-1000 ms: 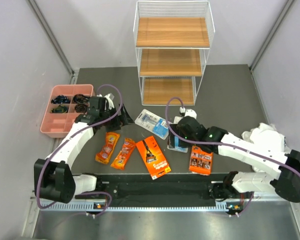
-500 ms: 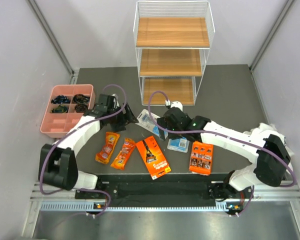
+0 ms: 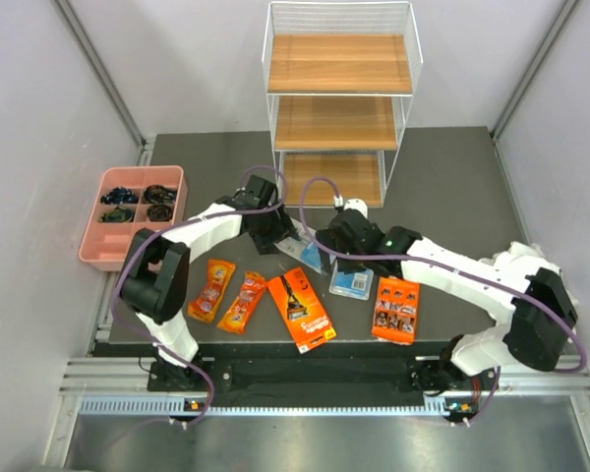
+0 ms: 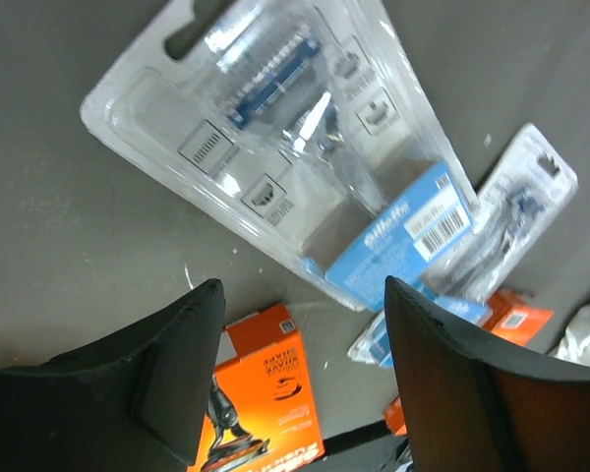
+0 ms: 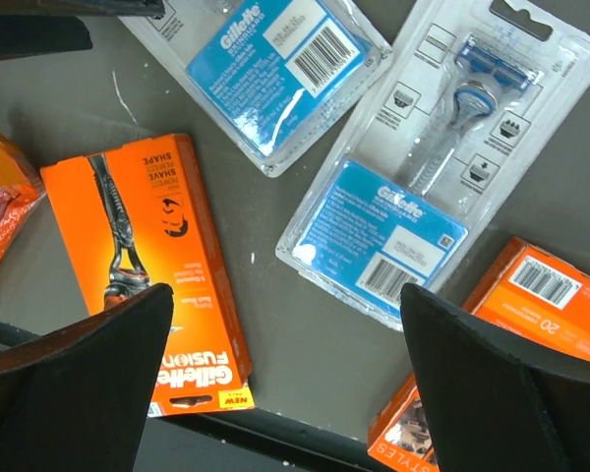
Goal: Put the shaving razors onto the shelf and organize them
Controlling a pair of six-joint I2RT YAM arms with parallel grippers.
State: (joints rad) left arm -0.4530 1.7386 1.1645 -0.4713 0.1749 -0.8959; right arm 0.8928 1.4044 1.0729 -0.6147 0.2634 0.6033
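Six razor packs lie on the dark mat. Two clear-and-blue blister cards show, one [image 3: 309,247] [image 4: 275,147] between the grippers and one [image 3: 352,283] [image 5: 413,187] nearer the front. Two orange pouches [image 3: 211,290] [image 3: 243,301] lie at the left, the long orange box [image 3: 301,310] [image 5: 143,265] in the middle, and the orange card [image 3: 395,309] [image 5: 492,364] at the right. The white wire shelf [image 3: 339,98] stands at the back with bare boards. My left gripper [image 3: 278,231] [image 4: 305,295] hovers open just above the first blister card. My right gripper [image 3: 336,246] [image 5: 285,295] hovers open above the packs, holding nothing.
A pink compartment tray [image 3: 106,246] with small dark items sits at the far left. White crumpled material [image 3: 516,261] lies at the right edge by the right arm. Grey walls close in both sides.
My left gripper swung right from beside the pink tray to the first blister card. My right gripper moved slightly back toward the shelf. No pack has moved.
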